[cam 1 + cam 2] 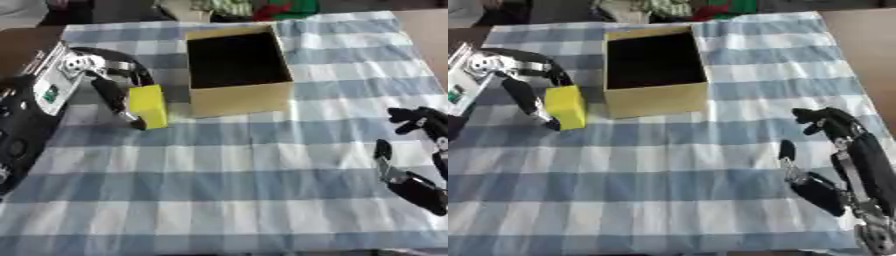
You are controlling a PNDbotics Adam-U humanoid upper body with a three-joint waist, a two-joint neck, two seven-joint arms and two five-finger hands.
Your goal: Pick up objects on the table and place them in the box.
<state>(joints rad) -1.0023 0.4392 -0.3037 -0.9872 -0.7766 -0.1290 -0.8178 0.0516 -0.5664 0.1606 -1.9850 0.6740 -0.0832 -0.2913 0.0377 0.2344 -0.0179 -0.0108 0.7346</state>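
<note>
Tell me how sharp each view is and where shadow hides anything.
Left eye view: soft all over, the left hand smeared where it grips the yellow block; the box interior is solid black, so its contents cannot be told. Right eye view: equally soft, the right hand blurred at the lower right over the checked cloth; light is even, without glare.

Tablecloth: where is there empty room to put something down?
The checked tablecloth is bare across its middle and near edge, from the left hand to the right hand. The strip right of the box is free too. It is crowded where the left hand's fingers hold the yellow block beside the box.
</note>
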